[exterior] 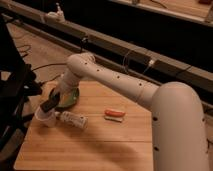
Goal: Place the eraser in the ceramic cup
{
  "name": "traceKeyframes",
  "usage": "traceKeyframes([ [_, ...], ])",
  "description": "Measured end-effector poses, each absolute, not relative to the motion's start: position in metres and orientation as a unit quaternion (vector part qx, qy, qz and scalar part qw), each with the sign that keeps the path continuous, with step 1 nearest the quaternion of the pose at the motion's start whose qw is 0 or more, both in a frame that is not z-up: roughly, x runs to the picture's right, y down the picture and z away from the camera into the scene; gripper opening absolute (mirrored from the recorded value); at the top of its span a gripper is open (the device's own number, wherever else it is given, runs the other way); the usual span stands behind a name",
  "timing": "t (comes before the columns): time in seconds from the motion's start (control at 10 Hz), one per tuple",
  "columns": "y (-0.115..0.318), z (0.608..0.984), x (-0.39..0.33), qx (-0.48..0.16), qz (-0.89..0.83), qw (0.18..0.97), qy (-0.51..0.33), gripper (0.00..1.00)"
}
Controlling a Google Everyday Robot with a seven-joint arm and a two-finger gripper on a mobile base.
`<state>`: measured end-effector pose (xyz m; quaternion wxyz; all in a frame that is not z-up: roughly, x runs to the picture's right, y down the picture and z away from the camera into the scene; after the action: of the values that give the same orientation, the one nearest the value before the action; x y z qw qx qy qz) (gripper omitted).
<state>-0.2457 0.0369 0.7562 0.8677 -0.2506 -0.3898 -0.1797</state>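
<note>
tool [51, 102] releasing eraser [48, 105] just above ceramic cup [45, 118]; no legible writing.

You're looking at a lab or workshop: wooden tabletop [100, 145], loose cables [35, 67] on the bare floor, long dark rails [150, 57] at the far side, the robot's hand [50, 105] over the left edge.

1. One flat black rectangular eraser [49, 104], at the gripper [54, 101] above the cup.
2. One white ceramic cup [44, 118].
3. One green round bowl [70, 99].
4. One white cylindrical bottle [73, 119].
5. One orange-and-white stick [114, 113].
6. One wooden table [90, 147].
</note>
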Motion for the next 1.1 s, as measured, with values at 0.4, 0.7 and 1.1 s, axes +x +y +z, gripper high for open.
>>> traceKeyframes([
  [0.4,0.05,0.766,-0.277,-0.268,-0.193,0.847,-0.417,0.67],
  [0.7,0.057,0.772,-0.279,-0.277,-0.195,0.841,-0.422,0.76],
  [1.1,0.061,0.774,-0.272,-0.281,-0.197,0.842,-0.416,0.76],
])
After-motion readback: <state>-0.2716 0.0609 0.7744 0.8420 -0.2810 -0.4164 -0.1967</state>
